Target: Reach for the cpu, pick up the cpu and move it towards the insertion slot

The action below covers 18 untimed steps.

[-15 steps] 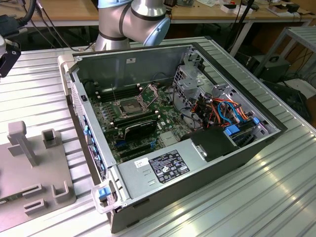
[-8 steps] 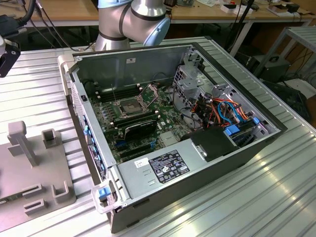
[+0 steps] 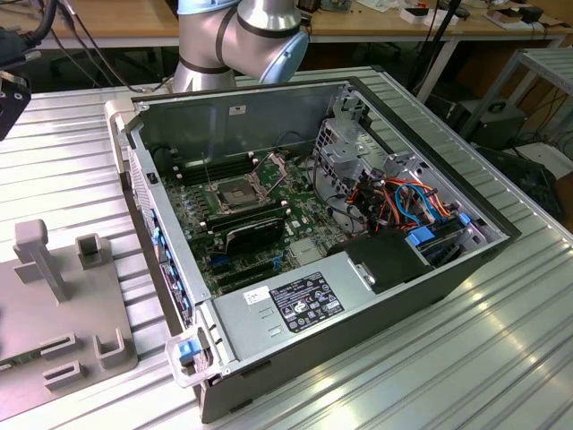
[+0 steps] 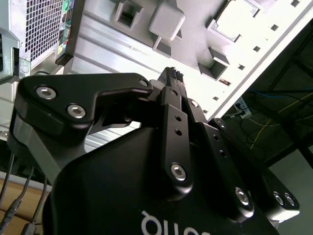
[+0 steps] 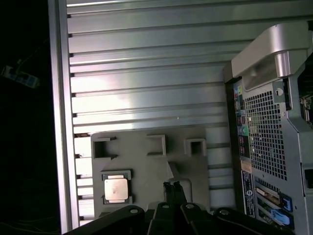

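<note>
The cpu (image 5: 116,188) is lying face up in a square recess of the grey fixture plate (image 5: 146,164) on the ribbed counter (image 5: 146,73). The gripper (image 5: 172,185) is hovering over that plate, beside the cpu and apart from it. Its fingers (image 4: 174,81) are pressing together with nothing between them (both wrist views agree). The open computer case (image 3: 376,296) is standing just beside the plate. Inside it, the insertion slot (image 3: 235,194) is sitting on the green motherboard (image 3: 195,235), well apart from the cpu. In the first wrist view the gripper body is cutting off the plate's near edge.
</note>
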Motion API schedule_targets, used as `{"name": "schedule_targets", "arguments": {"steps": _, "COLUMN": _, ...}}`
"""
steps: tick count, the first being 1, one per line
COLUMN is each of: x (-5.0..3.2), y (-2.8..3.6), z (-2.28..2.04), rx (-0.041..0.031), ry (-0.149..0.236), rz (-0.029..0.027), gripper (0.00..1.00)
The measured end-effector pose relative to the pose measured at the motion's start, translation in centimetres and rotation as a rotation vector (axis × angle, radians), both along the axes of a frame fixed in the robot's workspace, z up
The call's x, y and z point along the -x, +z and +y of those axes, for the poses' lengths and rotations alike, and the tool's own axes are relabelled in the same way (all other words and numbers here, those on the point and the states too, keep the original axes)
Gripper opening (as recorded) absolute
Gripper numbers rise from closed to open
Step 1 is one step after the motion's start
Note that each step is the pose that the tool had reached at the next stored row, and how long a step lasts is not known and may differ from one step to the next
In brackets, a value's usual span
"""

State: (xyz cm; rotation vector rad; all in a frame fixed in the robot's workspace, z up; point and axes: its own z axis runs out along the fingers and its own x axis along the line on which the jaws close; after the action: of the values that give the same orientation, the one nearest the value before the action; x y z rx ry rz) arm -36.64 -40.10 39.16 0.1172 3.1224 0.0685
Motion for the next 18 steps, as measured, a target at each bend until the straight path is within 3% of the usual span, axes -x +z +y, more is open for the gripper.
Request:
{"name": "schedule_targets", "arguments": {"steps": 14, "x": 1.20, "y": 0.00, "z": 0.00, "rx": 0.0000, "ry": 0.000, "rz": 0.0000, "gripper": 0.11}}
{"name": "schedule_targets", "arguments": {"steps": 18, "x": 2.21, "y": -0.01, "z": 0.00, "rx": -0.0001, "ry": 0.000, "rz": -0.0001, "gripper": 0.11}}
